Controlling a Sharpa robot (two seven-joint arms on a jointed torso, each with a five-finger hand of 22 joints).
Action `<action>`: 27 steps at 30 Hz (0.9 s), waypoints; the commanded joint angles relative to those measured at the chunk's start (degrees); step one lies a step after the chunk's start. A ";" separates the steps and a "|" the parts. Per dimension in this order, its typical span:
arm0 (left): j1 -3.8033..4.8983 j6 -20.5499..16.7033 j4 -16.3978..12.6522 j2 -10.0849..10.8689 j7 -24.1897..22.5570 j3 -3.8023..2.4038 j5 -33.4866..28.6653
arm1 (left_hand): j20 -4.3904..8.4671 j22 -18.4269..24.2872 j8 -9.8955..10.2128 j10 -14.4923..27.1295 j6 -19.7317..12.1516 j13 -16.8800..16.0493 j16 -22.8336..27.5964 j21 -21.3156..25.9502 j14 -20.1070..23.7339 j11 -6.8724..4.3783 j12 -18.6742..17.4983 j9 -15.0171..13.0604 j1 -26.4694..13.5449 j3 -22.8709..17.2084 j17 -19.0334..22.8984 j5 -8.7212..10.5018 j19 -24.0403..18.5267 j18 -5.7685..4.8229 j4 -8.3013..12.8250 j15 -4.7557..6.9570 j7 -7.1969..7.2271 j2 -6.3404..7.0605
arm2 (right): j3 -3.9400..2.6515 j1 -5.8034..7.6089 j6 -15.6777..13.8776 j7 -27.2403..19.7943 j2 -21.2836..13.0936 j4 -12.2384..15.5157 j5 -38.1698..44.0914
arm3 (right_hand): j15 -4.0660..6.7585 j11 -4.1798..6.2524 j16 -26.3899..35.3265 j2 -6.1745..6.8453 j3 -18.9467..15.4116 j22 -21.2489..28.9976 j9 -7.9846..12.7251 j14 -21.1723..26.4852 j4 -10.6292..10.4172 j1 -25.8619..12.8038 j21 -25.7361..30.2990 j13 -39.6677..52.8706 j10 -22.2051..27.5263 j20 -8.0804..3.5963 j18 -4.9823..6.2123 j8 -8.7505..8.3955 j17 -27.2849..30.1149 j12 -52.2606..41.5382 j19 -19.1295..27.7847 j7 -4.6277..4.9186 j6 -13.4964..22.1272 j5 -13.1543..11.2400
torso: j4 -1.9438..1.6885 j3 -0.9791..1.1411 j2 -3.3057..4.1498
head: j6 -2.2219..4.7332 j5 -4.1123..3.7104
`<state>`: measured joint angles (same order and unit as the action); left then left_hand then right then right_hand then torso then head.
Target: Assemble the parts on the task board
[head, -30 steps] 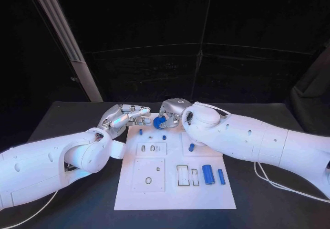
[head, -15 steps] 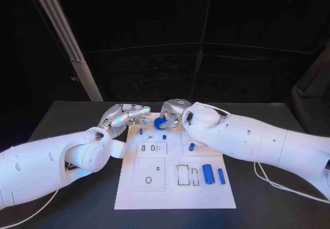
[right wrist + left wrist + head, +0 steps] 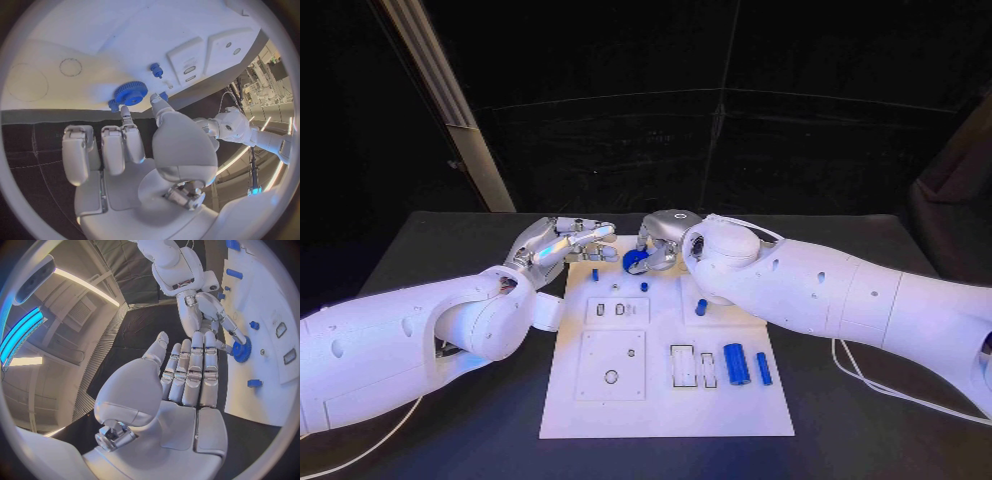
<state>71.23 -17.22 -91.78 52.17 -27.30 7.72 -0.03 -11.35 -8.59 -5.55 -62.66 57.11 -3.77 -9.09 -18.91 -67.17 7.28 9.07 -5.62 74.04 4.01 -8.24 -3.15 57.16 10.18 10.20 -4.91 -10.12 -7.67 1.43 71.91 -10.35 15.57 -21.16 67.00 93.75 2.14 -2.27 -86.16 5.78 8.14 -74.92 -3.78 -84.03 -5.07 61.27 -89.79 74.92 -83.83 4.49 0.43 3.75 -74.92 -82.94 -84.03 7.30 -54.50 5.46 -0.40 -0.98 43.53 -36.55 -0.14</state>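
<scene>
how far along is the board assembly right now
Early to midway, as far as the views show. Done: a few small blue pegs already stand upright on the task board. In hand: the right hand is letting go of a blue gear at the board's far end, while the left hand hovers beside it holding nothing. Left: two blue cylinders lie loose beside open slots.

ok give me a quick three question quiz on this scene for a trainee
1. True or false: the right hand pinches the blue gear.
2. Where is the left hand? A) gripping a cylinder B) empty, fingers straight C) flat on the task board
3. Fill in: the large blue cylinder lies on the board's ____ side, as the robot sees it.

Key: 1 false; 2 B; 3 right.
</scene>
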 commanded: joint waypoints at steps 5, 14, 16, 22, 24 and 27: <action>0.08 0.60 -0.05 0.02 -0.16 -0.05 0.25 | 0.04 0.10 0.38 0.03 0.07 0.06 0.24 0.17 -0.04 0.41 -0.17 0.08 -0.01 -0.02 -0.06 -0.14 -0.30 0.17 0.22 -0.34 -0.35 -0.04 | -0.01 0.13 0.77 0.20 -0.42 0.13 -0.85 | -0.41 -0.24 0.15 -0.34 0.46 -15.08 -0.13 -4.07 -2.27 0.52 -0.21 8.67 -2.04 0.26 -0.43 0.03 -6.84 -0.02 -5.97 -0.10 -0.24 1.31 | 0.04 -0.02 0.00 | -0.12 0.00; 0.08 0.62 -0.03 0.27 -0.23 -0.05 0.25 | 0.04 0.10 0.38 0.03 0.07 0.06 0.24 0.17 -0.04 0.41 -0.17 0.08 -0.01 -0.02 -0.06 -0.14 -0.30 0.17 0.22 -0.34 -0.35 -0.04 | 0.00 0.12 -10.39 -6.62 -5.70 3.51 -6.65 | -0.26 -0.12 0.28 -1.23 1.63 -15.08 -0.08 -4.04 -1.53 3.87 -0.21 9.10 -2.37 0.09 -0.43 -0.09 -6.70 -0.48 -5.97 -0.18 -0.51 6.70 | 0.13 0.02 -0.09 | 0.01 -0.10; 0.09 0.62 -0.02 0.41 -0.27 -0.05 0.25 | 0.04 0.10 0.38 0.03 0.07 0.06 0.24 0.17 -0.04 0.41 -0.17 0.08 -0.01 -0.02 -0.06 -0.14 -0.30 0.17 0.22 -0.34 -0.35 -0.04 | 0.00 0.13 -11.07 -10.14 -8.22 5.00 -10.19 | -0.30 -0.16 0.43 -1.22 1.88 -15.08 -0.05 -3.97 -0.75 4.96 -0.21 8.89 -2.22 0.10 -0.43 -0.10 -6.44 -0.23 -5.97 -0.12 -0.38 6.49 | 0.26 0.01 -0.18 | 0.03 0.00; 0.10 0.74 -0.05 0.89 -0.48 -0.05 0.25 | 0.03 0.13 0.49 -0.05 0.14 0.05 0.40 0.16 -0.07 0.40 -0.30 0.08 0.00 -0.04 -0.15 -0.14 -0.35 0.18 0.43 -0.35 -0.31 -0.13 | 0.01 0.22 -7.71 -18.93 -16.40 8.53 -21.61 | -0.19 -0.16 0.69 -0.67 2.84 -14.50 -0.17 -3.88 3.51 9.85 0.05 8.46 -1.88 0.06 -0.29 0.16 -6.16 0.31 -5.61 -0.13 -1.13 4.47 | 0.61 -0.07 -0.37 | 0.35 0.03; 0.10 0.85 -0.02 1.01 -0.53 -0.05 0.25 | 0.03 0.13 0.49 -0.12 0.23 0.04 0.43 0.14 -0.12 0.36 -0.31 0.06 0.04 -0.09 -0.18 -0.15 -0.34 0.19 0.49 -0.33 -0.27 -0.23 | 0.02 0.24 -6.97 -20.58 -18.83 9.38 -23.93 | -0.09 -0.12 0.67 -0.27 2.89 -14.47 -0.23 -3.90 4.59 10.78 0.07 8.45 -1.87 -0.02 -0.28 0.25 -6.26 0.34 -5.59 -0.18 -1.60 4.02 | 0.81 -0.02 -0.42 | 0.44 0.13; 0.10 1.08 0.08 1.05 -0.61 -0.05 0.25 | 0.06 0.13 0.48 -0.32 0.42 0.02 0.46 0.08 -0.26 0.27 -0.32 0.03 0.08 -0.15 -0.26 -0.15 -0.29 0.23 0.62 -0.26 -0.20 -0.40 | 0.04 0.24 -6.38 -21.95 -22.58 10.58 -26.10 | 0.05 -0.07 0.64 0.19 2.88 -14.47 -0.23 -3.93 6.05 11.77 0.07 8.41 -1.88 -0.16 -0.28 0.24 -6.39 0.39 -5.58 -0.25 -2.14 3.64 | 0.93 0.10 -0.39 | 0.59 -0.17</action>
<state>71.24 -17.12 -91.70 53.19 -27.27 7.73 -0.03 -11.35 -8.53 -5.28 -62.66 57.20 -3.77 -8.86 -18.91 -67.17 7.28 9.07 -5.62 74.04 3.85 -8.43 -3.15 57.16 10.17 10.36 -4.91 -10.21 -7.67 1.46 72.03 -17.23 -0.62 -43.09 76.98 74.52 2.14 -2.26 -85.84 5.91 11.03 -74.91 -3.95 -84.03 0.67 72.51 -89.79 74.92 -83.83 4.48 0.43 3.76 -74.91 -82.83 -84.03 7.09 -56.16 9.40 0.32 -0.97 43.15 -36.06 -0.10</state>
